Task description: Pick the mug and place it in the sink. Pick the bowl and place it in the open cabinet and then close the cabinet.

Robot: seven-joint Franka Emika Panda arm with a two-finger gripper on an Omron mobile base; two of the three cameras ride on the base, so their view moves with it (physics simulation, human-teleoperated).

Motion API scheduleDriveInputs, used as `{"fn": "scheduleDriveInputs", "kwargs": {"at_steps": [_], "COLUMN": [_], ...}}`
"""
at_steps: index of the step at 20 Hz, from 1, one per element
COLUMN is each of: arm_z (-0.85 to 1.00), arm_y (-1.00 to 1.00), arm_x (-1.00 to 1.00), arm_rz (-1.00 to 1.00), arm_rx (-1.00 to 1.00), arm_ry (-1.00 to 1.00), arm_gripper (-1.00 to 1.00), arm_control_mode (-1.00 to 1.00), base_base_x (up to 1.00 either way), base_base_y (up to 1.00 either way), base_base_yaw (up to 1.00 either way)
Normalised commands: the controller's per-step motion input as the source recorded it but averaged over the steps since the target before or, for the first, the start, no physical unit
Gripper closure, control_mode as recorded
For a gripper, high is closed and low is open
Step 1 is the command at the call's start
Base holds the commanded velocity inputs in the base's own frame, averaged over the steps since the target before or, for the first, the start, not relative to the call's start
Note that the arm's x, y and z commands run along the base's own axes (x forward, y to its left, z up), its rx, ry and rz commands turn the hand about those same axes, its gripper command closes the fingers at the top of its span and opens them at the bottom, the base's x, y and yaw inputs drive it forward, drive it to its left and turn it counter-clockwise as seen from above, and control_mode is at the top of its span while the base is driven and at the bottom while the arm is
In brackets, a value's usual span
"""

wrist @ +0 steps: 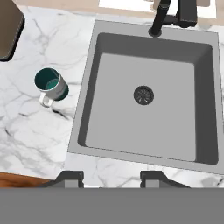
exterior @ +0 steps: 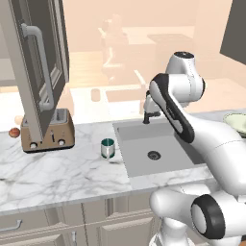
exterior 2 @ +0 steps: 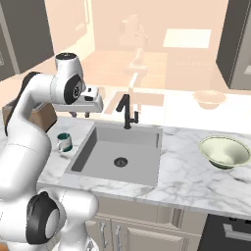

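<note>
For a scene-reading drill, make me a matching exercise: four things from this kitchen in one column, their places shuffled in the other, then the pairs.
Things:
1. mug
2. bowl
3. toaster
4. faucet

Places:
A. at the back edge of the sink
B. under the open cabinet door
C. on the counter right of the sink
D. on the counter between toaster and sink

Pairs: 1-D, 2-C, 3-B, 4-A
</note>
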Motion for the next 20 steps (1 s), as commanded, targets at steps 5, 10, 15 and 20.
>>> {"fn": "scheduleDriveInputs", "kwargs": {"at_steps": [5,10,15,20], "arm_z": [-0.03,-0.04,-0.07,-0.14], "arm_y": [0.08,0.28,0.31,0.25], "arm_x": [-0.17,-0.33,-0.21,-0.16], "arm_rz": [0.00,0.00,-0.01,-0.04], "arm_rx": [0.00,0.00,0.00,0.00], "arm_ry": [0.00,0.00,0.00,0.00], "arm_gripper": [-1.00,-1.00,-1.00,-1.00], "arm_control_mode": [-1.00,-1.00,-1.00,-1.00], "base_base_x": [0.00,0.00,0.00,0.00], "base_base_y": [0.00,0.00,0.00,0.00], "base_base_yaw": [0.00,0.00,0.00,0.00]}}
